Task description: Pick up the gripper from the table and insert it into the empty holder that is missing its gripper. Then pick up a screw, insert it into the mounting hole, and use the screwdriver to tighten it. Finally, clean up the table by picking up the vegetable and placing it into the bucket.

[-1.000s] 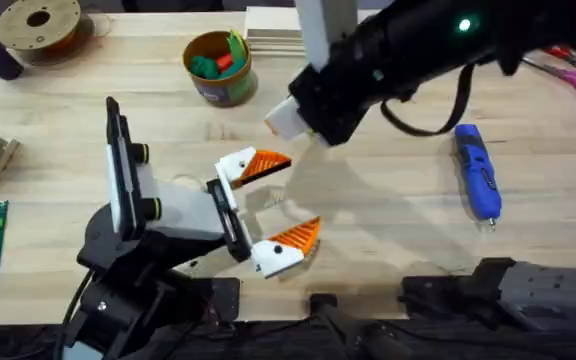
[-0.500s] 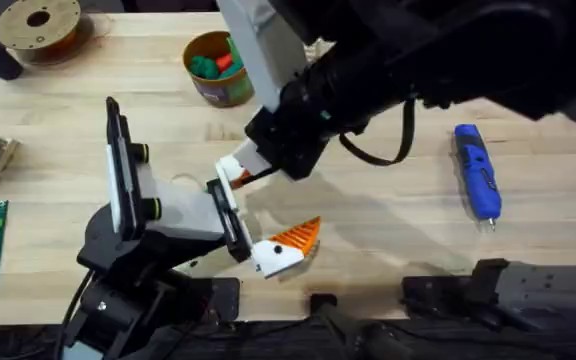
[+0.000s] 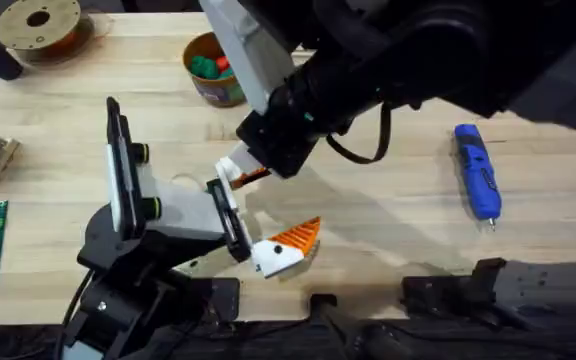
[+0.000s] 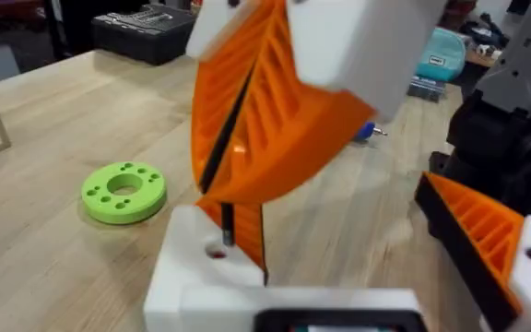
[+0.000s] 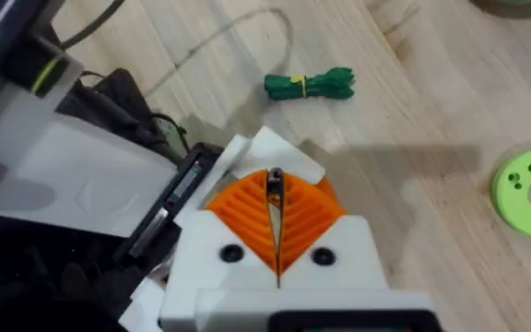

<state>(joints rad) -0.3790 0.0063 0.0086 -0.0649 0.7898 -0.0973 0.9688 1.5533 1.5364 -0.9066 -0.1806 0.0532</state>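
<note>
Right gripper (image 5: 276,242), closed on a screw (image 5: 274,183), hovers over the holder (image 3: 230,170) to seat it.

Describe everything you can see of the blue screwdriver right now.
The screwdriver is a blue, pen-shaped tool that looks like plastic, with a darker band partway along its body and a thin metal tip at the end nearer the arms' bases. It lies flat on the right side of the wooden table, lengthwise toward the near edge and slightly angled. Nothing touches it, and it sits apart from the other things.
</note>
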